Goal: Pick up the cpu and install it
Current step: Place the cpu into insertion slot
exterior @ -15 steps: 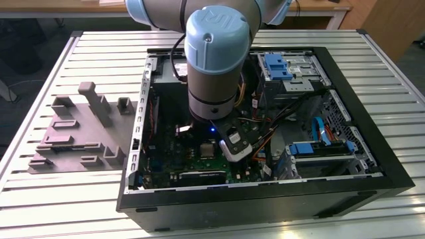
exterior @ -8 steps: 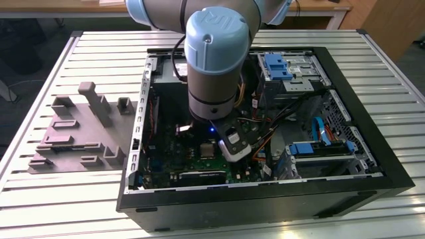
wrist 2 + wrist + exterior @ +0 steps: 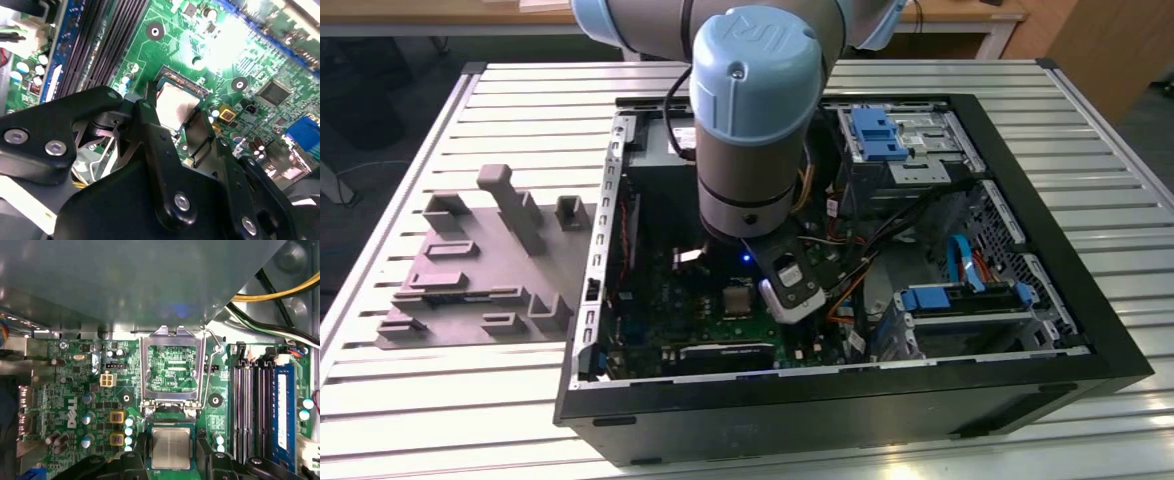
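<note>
Cpu (image 3: 171, 447) location: you find it at the socket area of the green motherboard (image 3: 75, 385), silver top facing up and lying level, between the two black fingers (image 3: 141, 452) of the gripper (image 3: 171, 440). In both wrist views the fingers bear on opposite edges of the chip, so read the gripper as pinched on the cpu. You cannot tell from either wrist view whether the chip is fully seated or sits just above the socket.

Just beside the cpu, note the silver socket frame (image 3: 172, 335). It stands open, tilted up, and bare board shows through its window. The wire lever (image 3: 212, 347) stands raised along one side of the frame. Next to the frame run the black memory slots (image 3: 250, 410), with one blue memory stick (image 3: 282, 410) beside them.

In the exterior view, the arm (image 3: 747, 120) reaches straight down at the centre of the frame into the open black computer case (image 3: 854, 400). Inside the case, toward the exterior view's right, you see blue drive latches (image 3: 877, 133).

On the exterior view's left, a grey plastic block fixture (image 3: 467, 270) lies on the slatted metal table (image 3: 454, 400), just beside the case wall.
</note>
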Robot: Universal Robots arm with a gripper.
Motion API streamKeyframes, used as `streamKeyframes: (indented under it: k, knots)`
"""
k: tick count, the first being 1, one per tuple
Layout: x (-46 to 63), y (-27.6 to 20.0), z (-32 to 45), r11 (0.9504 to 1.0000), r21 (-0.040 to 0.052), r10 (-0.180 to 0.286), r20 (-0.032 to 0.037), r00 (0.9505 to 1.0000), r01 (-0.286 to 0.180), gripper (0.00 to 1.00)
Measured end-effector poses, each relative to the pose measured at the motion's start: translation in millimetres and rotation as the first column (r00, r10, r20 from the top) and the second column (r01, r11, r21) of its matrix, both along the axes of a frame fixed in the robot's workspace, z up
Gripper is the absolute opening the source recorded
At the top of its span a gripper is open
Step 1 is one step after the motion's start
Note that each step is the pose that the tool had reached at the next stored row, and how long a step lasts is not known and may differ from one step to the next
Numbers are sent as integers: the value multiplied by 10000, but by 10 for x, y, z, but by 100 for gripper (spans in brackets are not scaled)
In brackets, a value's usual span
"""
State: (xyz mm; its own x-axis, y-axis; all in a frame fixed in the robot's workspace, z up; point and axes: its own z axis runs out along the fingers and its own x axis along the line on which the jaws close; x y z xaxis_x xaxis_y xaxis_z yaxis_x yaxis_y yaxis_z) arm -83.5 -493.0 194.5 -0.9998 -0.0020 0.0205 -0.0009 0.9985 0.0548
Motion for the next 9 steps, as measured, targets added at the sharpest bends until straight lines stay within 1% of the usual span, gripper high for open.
streamKeyframes:
  k: [3,7,9]
  knots:
    - [-1,-12,1,10000,5,0,0,10000,0,47]
    - [-1,-16,-12,9999,121,13,0,10000,-13,47]
    - [-1,-17,-14,9999,129,17,1,10000,-17,47]
